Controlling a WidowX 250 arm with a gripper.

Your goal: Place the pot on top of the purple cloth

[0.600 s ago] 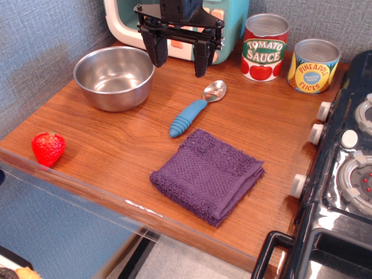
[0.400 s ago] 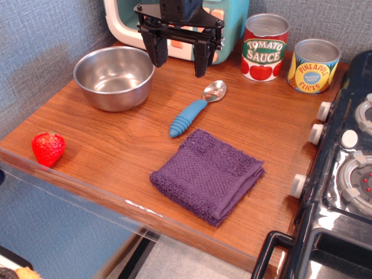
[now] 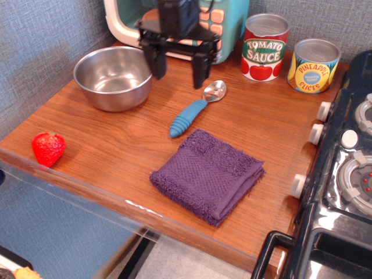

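Note:
The shiny steel pot point(image 3: 114, 77) stands upright and empty at the back left of the wooden counter. The purple cloth point(image 3: 207, 174) lies folded near the front middle of the counter, apart from the pot. My gripper point(image 3: 178, 73) hangs open and empty above the counter, just right of the pot's rim, with its left finger point(image 3: 157, 65) close to that rim and its right finger point(image 3: 200, 71) near the spoon's bowl.
A blue-handled spoon point(image 3: 197, 108) lies between gripper and cloth. A red strawberry point(image 3: 48, 147) sits at the front left. A tomato sauce can point(image 3: 265, 47) and pineapple can point(image 3: 314, 65) stand at the back right. A toy microwave point(image 3: 224, 23) is behind the gripper. A stove point(image 3: 343, 174) borders the right side.
My gripper has lowered slightly and shifted a little, staying open beside the pot. Nothing else has moved.

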